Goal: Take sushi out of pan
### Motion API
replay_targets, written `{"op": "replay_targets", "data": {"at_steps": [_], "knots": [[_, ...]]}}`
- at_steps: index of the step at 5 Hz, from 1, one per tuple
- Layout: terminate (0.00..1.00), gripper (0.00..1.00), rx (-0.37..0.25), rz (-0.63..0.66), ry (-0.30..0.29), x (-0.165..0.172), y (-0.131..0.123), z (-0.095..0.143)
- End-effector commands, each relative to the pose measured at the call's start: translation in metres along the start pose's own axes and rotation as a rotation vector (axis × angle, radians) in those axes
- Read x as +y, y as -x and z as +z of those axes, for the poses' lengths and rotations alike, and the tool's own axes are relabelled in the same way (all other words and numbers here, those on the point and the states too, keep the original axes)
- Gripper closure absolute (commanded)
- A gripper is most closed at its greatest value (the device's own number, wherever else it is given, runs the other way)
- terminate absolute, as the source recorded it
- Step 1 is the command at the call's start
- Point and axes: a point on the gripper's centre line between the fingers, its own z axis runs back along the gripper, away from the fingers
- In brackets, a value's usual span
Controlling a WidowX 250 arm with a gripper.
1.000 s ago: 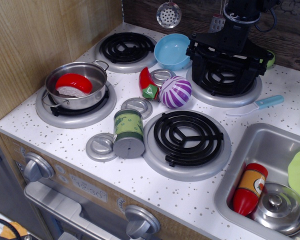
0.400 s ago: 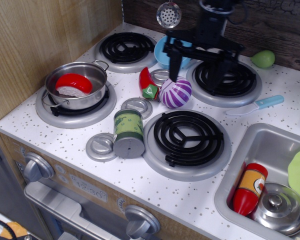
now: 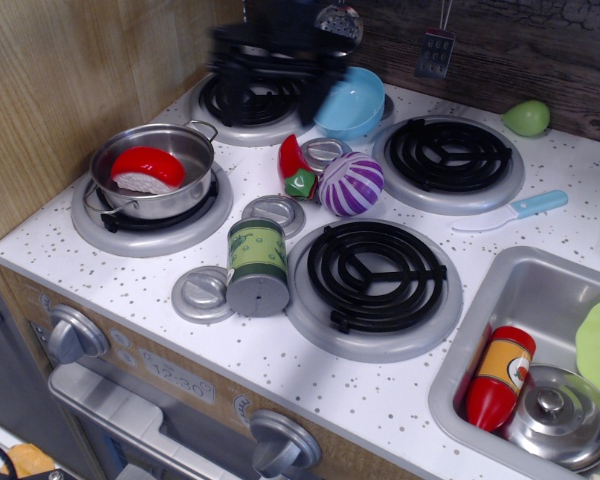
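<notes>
On a speckled white toy-kitchen counter (image 3: pixel 280 350) backed by dark wood panelling, the sushi (image 3: pixel 146 168) sits inside the pan (image 3: pixel 156 170), its glossy red top tilted toward the left wall and its white underside showing at the lower edge, long axis running roughly left to right across the pan. The pan rests on the front-left burner (image 3: pixel 145 215), both loop handles free. The end effector (image 3: pixel 280 60), a dark motion-blurred shape above the rear-left burner (image 3: pixel 248 100), hangs up and to the right of the pan, so the sushi lies forward and to the left of it, and lower; whether its fingers are apart or together I cannot tell through the blur. Just beside the end effector, a light blue bowl (image 3: pixel 350 102) looks empty. Nearer, a green can (image 3: pixel 257 266) lies on its side by a purple striped ball (image 3: pixel 351 184). The sink (image 3: pixel 510 300) at right holds a red bottle (image 3: pixel 499 377) and a domed steel lid (image 3: pixel 558 415).
</notes>
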Motion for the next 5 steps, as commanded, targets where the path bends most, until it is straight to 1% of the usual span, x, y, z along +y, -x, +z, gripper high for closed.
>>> {"op": "replay_targets", "data": {"at_steps": [1,2,3,4,5], "knots": [[0.00,0.00,-0.165,0.217,-0.008,0.037,-0.037,-0.003],[0.00,0.00,-0.309,0.371,-0.039,0.050,-0.047,-0.022],[0.00,0.00,-0.288,0.450,-0.035,0.062,-0.049,-0.031],[0.00,0.00,-0.319,0.519,-0.013,0.064,-0.041,-0.038],[0.00,0.00,-0.294,0.571,0.011,0.066,-0.035,-0.050]]}}
